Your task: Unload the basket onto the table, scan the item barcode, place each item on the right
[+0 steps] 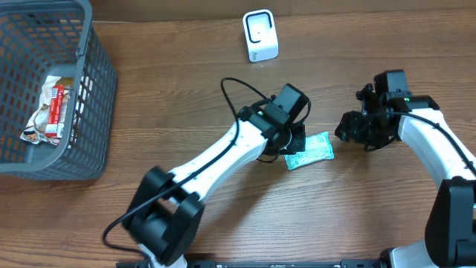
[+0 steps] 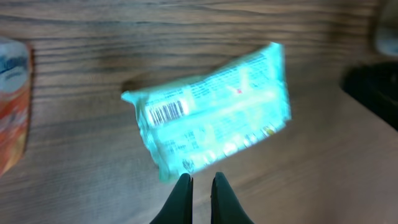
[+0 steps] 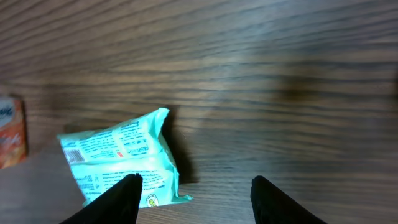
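One teal packet point(image 1: 311, 150) and one orange packet point(image 2: 12, 106) are lying on the one wooden table point(image 1: 186, 59). One white scanner point(image 1: 260, 35) is standing there, and one grey basket point(image 1: 97, 82) is holding wrappers point(image 1: 50, 112), their number being unclear.

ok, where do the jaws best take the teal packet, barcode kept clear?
Probably by the short end seam opposite the barcode, coming in low from that end. The teal packet lies flat, barcode up, so only its thin edges give purchase.

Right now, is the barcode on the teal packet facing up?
Yes, the left wrist view shows the barcode on top of the teal packet.
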Tool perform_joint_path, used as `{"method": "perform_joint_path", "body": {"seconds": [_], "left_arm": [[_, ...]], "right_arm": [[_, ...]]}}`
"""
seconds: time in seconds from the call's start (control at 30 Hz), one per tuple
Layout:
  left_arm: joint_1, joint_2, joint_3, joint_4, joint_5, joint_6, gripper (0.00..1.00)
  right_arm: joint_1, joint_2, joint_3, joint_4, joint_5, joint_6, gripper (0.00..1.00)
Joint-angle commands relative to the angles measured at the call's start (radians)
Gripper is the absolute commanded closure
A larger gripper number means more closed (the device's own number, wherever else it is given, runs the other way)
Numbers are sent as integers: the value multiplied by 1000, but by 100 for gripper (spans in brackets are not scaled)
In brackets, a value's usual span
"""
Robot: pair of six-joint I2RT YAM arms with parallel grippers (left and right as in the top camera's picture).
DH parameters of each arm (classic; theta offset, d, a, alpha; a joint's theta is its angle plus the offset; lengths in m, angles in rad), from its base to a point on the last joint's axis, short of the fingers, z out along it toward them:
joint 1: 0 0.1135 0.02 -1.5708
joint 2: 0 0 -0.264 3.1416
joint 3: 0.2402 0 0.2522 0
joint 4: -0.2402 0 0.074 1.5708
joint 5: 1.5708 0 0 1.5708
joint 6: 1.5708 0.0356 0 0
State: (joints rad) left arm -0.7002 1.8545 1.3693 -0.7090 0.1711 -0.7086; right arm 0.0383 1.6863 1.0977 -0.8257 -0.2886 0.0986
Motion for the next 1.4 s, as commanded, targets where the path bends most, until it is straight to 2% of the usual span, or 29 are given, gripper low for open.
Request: {"method": "perform_joint_path", "body": {"seconds": [0.0,0.43,0.8,1.07,1.37], "left_arm": [[8,66,1,31,-45,-58,96],[11,248,1,98,-43,-58,96],[12,257,1,100,-40,-58,96],[12,257,1,96,-40,-57,96],[12,257,1,97,-40,-55,96]], "right_arm": [[-26,17,-43,35,-168,-91,41],[-38,95,-73,82,-241,-104,41],[-38,123,-195,246,-351,-67,43],[-38,123,-211,259,-476,-69,46],[-38,123,-211,283,-486,-69,47]]}}
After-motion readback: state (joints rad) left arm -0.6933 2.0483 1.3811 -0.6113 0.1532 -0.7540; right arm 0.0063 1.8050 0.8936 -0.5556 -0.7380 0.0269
